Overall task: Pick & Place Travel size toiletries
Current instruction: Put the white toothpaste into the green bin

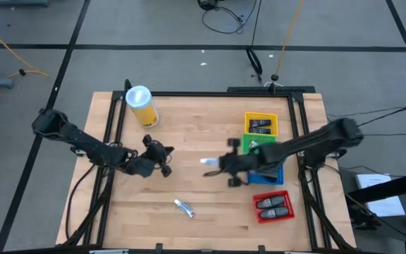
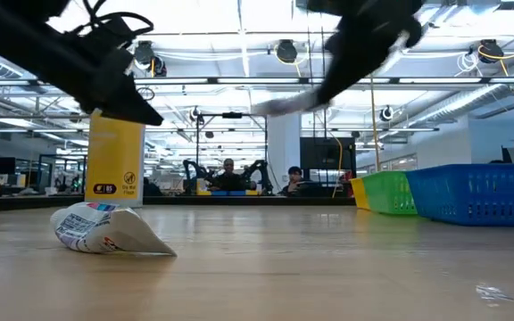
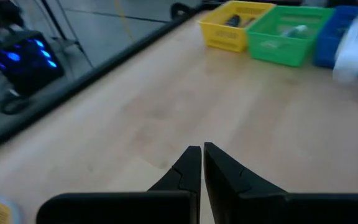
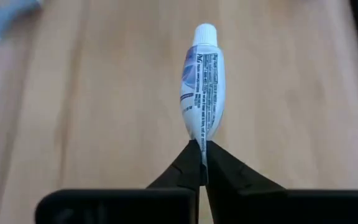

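The right gripper (image 4: 202, 149) had its jaws clamped on the flat tail end of a small white tube (image 4: 201, 74), which pointed straight out past the fingertips, cap away. In the high view that gripper (image 1: 220, 164) hung over the middle of the table (image 1: 203, 134), just left of the trays, with the tube at its tip. The left gripper (image 3: 202, 155) had its jaws together on nothing and waited above the wood on the left half.

Sorting looked well along. The yellow tray (image 1: 261, 124) and the red tray (image 1: 272, 206) each held dark packs, and the green tray (image 1: 258, 144) held what seemed a pale item, though the right arm covered much of it and of the blue tray (image 1: 275, 175). One crumpled tube (image 1: 185, 207) lay on the bare wood toward the near edge, not yet collected. The held tube likely needed only carrying to its tray and releasing.
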You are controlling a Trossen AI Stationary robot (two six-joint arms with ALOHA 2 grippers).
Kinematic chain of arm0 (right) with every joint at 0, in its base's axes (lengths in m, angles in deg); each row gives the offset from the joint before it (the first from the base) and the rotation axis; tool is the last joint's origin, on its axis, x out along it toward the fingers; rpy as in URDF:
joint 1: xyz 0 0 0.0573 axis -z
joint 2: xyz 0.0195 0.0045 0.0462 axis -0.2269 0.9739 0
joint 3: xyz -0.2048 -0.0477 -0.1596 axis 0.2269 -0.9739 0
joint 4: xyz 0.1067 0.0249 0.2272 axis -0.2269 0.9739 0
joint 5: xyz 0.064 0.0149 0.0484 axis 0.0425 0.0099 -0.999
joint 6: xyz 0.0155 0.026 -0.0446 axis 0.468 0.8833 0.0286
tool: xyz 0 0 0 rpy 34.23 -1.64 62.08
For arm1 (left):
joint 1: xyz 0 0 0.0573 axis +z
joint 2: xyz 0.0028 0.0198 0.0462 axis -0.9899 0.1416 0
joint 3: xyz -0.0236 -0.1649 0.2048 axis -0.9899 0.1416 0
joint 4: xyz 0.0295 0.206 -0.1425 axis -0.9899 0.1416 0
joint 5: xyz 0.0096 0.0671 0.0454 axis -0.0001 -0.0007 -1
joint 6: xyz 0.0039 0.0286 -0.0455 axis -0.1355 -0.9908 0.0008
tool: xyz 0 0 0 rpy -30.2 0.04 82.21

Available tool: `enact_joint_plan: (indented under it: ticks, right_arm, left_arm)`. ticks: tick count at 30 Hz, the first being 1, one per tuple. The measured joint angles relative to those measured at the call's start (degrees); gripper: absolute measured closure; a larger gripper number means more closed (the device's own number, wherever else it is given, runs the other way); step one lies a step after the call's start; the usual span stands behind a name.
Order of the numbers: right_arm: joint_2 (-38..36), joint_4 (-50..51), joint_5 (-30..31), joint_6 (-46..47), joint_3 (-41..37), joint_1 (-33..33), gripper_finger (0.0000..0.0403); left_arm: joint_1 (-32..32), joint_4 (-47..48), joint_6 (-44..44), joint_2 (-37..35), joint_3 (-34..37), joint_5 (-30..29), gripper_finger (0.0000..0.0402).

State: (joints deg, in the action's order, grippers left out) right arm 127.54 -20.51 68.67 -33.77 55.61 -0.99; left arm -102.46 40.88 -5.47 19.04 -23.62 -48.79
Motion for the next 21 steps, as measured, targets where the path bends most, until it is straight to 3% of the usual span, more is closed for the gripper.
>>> enact_joint_plan:
  ticks: [6, 10, 16, 21]
  right_arm:
    - [-14.1, 25.7, -0.2, 7.7, -0.3, 3.7, 0.0396]
    - [-21.6, 36.7, -0.4, 13.2, -3.9, 6.2, 0.0400]
    - [-27.6, 35.0, -8.1, 12.8, -15.3, 13.1, 0.0398]
    - [-27.8, 25.7, -12.5, 8.5, -22.3, 18.2, 0.0397]
  left_arm:
    - [6.5, -3.5, -8.1, 0.0, 0.0, -0.4, 0.0382]
    - [11.0, -5.9, -10.5, 0.0, 0.0, -0.4, 0.0382]
    - [16.1, -7.8, -10.7, 0.0, 0.0, -0.4, 0.0382]
    - [18.1, -7.7, -9.1, 0.0, 0.0, 1.5, 0.0382]
